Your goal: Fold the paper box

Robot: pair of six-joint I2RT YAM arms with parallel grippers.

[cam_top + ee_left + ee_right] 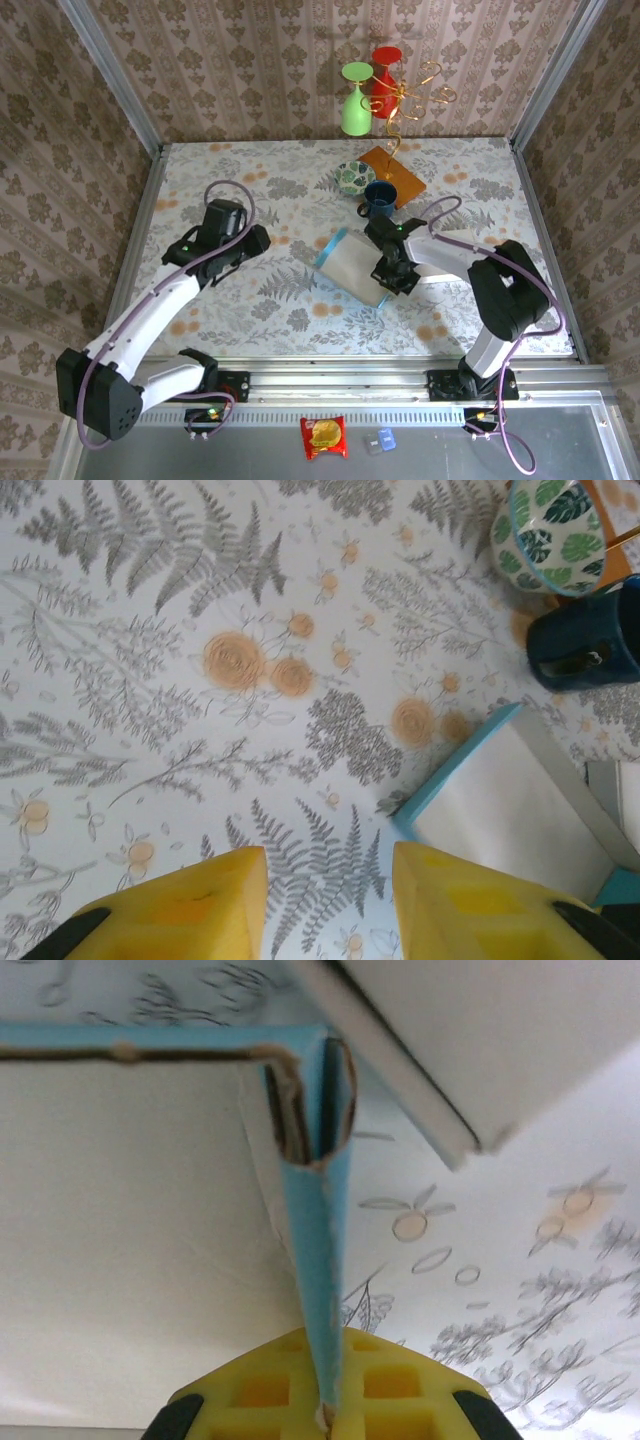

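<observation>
The paper box (355, 265), white inside with blue outer faces, lies part-folded at the table's middle. My right gripper (393, 272) is at its right side, shut on an upright blue side wall (315, 1230) that runs up from between the yellow pads (260, 1395). The white floor panel (130, 1230) spreads to the left of that wall, and a separate white box lies at the upper right. My left gripper (255, 240) hovers left of the box, open, with only tablecloth between its yellow fingers (200, 905). The box's blue corner (455, 770) lies just ahead of the right finger.
A dark blue mug (379, 197), a leaf-patterned bowl (353, 178) and an orange board (393, 175) stand just behind the box. A green glass (356, 100) and a red glass (385, 68) hang on a gold stand at the back. A snack packet (323, 437) lies in front of the rail.
</observation>
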